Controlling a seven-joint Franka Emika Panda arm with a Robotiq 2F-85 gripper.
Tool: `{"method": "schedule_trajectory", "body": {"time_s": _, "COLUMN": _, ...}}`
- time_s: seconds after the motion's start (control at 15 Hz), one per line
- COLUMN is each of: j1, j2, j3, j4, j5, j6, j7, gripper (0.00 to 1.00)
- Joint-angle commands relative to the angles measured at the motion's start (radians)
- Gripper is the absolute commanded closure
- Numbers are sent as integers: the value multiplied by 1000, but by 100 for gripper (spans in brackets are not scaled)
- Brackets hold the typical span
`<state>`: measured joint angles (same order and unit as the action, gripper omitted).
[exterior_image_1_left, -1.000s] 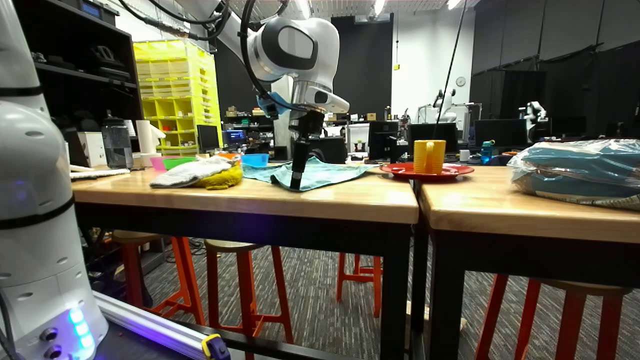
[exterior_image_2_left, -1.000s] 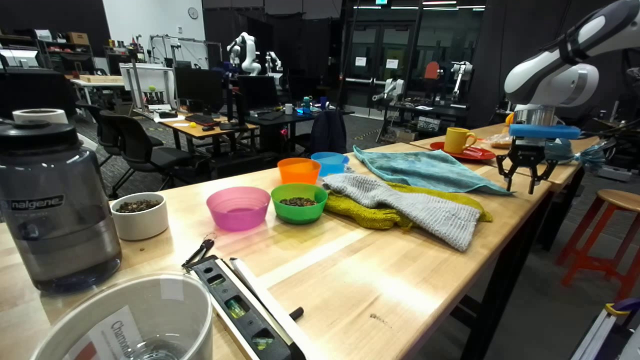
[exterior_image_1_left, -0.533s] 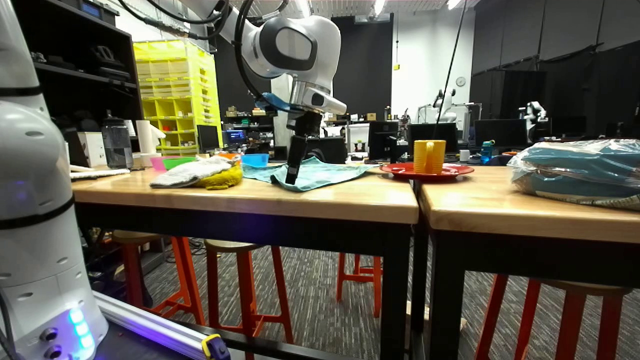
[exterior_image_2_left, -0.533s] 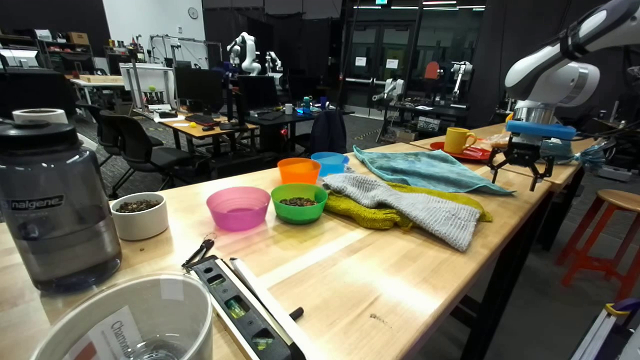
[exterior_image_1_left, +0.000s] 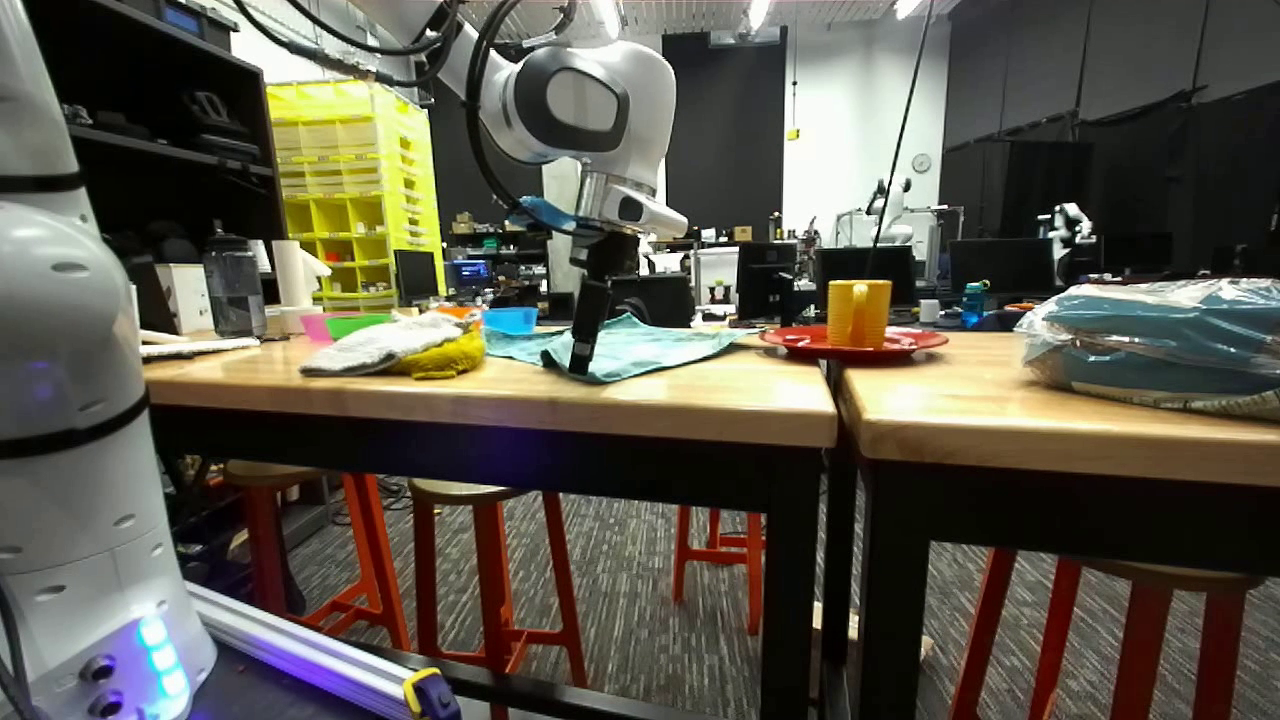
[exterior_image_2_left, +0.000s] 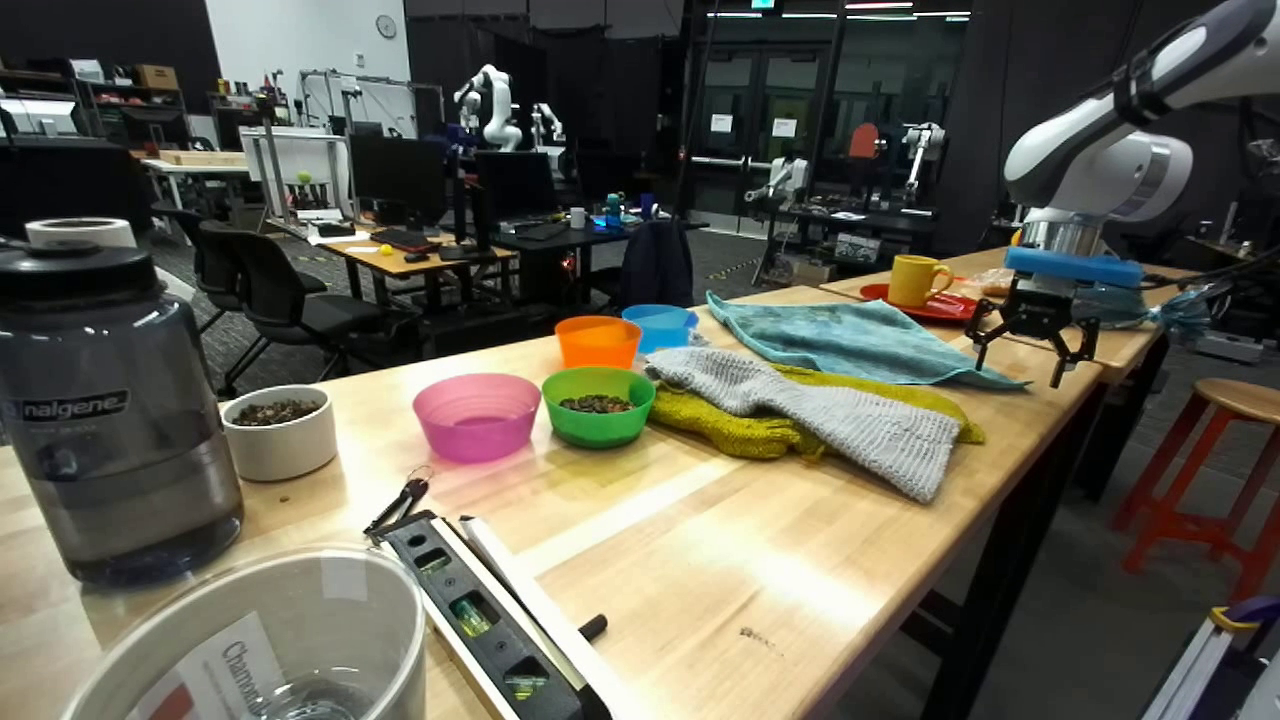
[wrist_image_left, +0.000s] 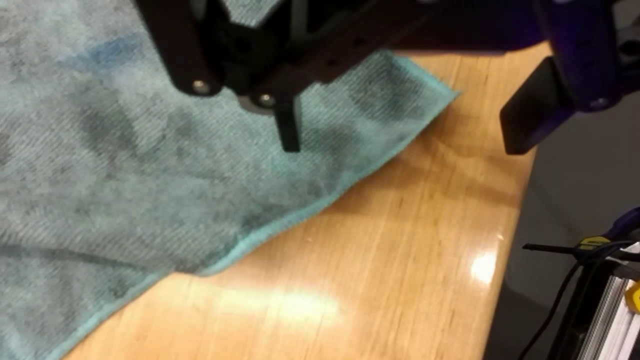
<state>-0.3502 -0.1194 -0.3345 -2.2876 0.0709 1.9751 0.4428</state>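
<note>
My gripper (wrist_image_left: 407, 131) stands open above the near corner of a teal cloth (wrist_image_left: 175, 155), with nothing held between its fingers. In the wrist view one fingertip (wrist_image_left: 289, 131) is over the cloth, and the opposite one is past the corner, near the table edge. The corner lies between them. In an exterior view the gripper (exterior_image_2_left: 1019, 372) is low over the table; whether a tip touches the cloth I cannot tell. The teal cloth (exterior_image_2_left: 840, 335) lies spread behind a grey knitted cloth (exterior_image_2_left: 800, 400), which rests on a mustard cloth (exterior_image_2_left: 720, 425).
A yellow mug (exterior_image_1_left: 858, 314) sits on a red plate (exterior_image_1_left: 790, 342) near the seam between two tables. Pink (exterior_image_2_left: 476, 415), green (exterior_image_2_left: 598, 408), orange (exterior_image_2_left: 598, 342) and blue bowls (exterior_image_2_left: 662, 326) stand past the cloths. A plastic-wrapped blue package (exterior_image_1_left: 1160, 345) lies on the adjoining table.
The fingers have spread apart. My gripper lifted slightly, tilted, and came down a little again, shifting toward the cloth's middle. The cloths, mug and bowls have stayed in place.
</note>
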Motion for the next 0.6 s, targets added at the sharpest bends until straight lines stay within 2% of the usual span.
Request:
{"method": "schedule_trajectory", "body": {"time_s": 0.0, "j1": -1, "j2": -11, "j3": 8, "j4": -6, "j5": 7, "j6": 44, "j7": -4, "gripper": 27}}
{"method": "schedule_trajectory", "body": {"time_s": 0.13, "j1": -1, "j2": -9, "j3": 10, "j4": -3, "j5": 4, "j6": 64, "j7": -3, "gripper": 39}}
{"method": "schedule_trajectory", "body": {"time_s": 0.53, "j1": -3, "j2": -8, "j3": 10, "j4": -5, "j5": 3, "j6": 79, "j7": -2, "gripper": 87}}
